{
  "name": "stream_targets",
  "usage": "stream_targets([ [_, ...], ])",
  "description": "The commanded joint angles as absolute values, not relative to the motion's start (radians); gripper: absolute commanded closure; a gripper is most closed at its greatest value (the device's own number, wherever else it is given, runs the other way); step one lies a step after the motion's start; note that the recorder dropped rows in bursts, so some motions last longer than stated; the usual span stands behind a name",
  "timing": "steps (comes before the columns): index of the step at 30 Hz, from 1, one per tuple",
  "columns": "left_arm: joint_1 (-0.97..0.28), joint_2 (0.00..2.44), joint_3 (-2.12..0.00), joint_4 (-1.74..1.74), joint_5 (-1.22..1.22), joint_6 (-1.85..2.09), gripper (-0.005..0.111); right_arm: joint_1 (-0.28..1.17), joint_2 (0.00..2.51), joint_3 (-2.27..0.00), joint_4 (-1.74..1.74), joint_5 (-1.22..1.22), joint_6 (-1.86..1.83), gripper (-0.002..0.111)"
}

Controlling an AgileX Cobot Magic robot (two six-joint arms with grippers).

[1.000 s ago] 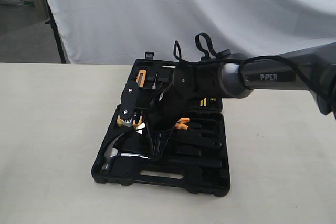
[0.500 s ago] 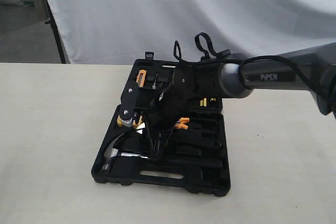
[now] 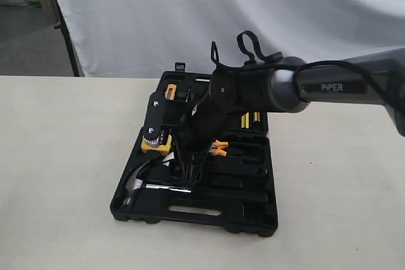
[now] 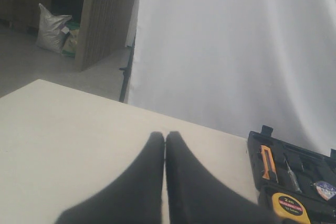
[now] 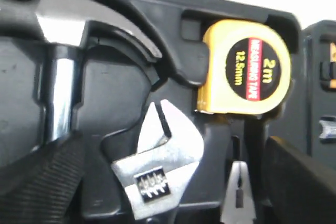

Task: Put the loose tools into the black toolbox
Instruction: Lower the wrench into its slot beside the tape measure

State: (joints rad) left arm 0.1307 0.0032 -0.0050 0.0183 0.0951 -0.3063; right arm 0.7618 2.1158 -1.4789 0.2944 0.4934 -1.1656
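**Wrench and hammer lie in the toolbox, right gripper spread above them**

We see the wrench (image 5: 157, 166) lying in a recess of the toolbox (image 3: 253, 224), in the half nearer the exterior camera. Its silver jaw end is just beside the yellow tape measure (image 5: 244, 69), which sits in a recess of its own. On the wrench's other side lies the hammer (image 5: 58, 93). Its silver shaft runs alongside the wrench and its head curves along the toolbox wall, at the near left corner in the exterior view.

The right gripper (image 5: 173, 182) hangs low over these tools with its fingers (image 5: 42, 182) spread wide, one on each side of the wrench. Neither finger touches the part of the wrench that we can see. One finger overlaps the hammer's shaft, and we cannot tell whether it touches it. Orange-handled pliers (image 3: 219, 148) lie in the toolbox just beside that gripper.

The toolbox lies open on the pale table (image 3: 63, 156), in front of a white sheet (image 3: 190, 17).

The left gripper (image 4: 165, 136) is off to the side above bare table, its fingers pressed together with nothing between them.
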Motion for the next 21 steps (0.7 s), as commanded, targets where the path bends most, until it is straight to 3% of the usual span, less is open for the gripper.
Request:
stream_targets([
  [1, 0.156, 0.0, -0.008, 0.023, 0.088, -0.311, 0.106, 0.76, 2.06, -1.479, 0.29, 0.495, -1.12, 0.023],
  [4, 0.156, 0.0, -0.008, 0.023, 0.088, -0.311, 0.106, 0.758, 2.036, -1.479, 0.29, 0.489, -1.12, 0.025],
  [6, 0.156, 0.0, -0.008, 0.023, 0.088, -0.311, 0.106, 0.758, 2.035, -1.479, 0.274, 0.465, -1.122, 0.036],
  [13, 0.156, 0.0, -0.008, 0.023, 0.088, -0.311, 0.106, 0.752, 2.093, -1.479, 0.267, 0.408, -1.122, 0.105],
  [21, 0.156, 0.0, -0.008, 0.023, 0.088, -0.311, 0.106, 0.71, 2.069, -1.479, 0.267, 0.415, -1.031, 0.109],
])
